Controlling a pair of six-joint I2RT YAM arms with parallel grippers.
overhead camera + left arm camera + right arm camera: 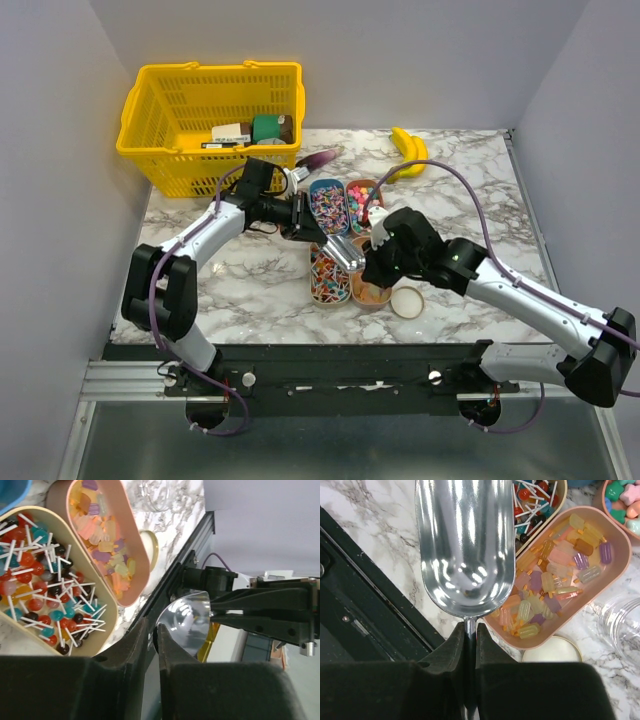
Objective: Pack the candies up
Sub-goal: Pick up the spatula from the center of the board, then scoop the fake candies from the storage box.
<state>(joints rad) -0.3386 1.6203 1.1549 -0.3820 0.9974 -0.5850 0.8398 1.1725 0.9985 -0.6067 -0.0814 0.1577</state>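
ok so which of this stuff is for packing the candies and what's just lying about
For the job:
candies
trays
scoop
jar
lid

Lying about:
basket
bananas
purple thing beside the basket

The left arm (215, 232) and the right arm (520, 295) look alike: smooth white link shells between bulky matte-black joint housings. A thin purple cable (440, 163) loops loosely along each arm. The black base blocks sit on a black mounting bar (340, 380) studded with a few bright round bolts. The left gripper (155, 630) and the right gripper (470, 628) have matte-black, wedge-shaped fingers that taper to narrow tips.
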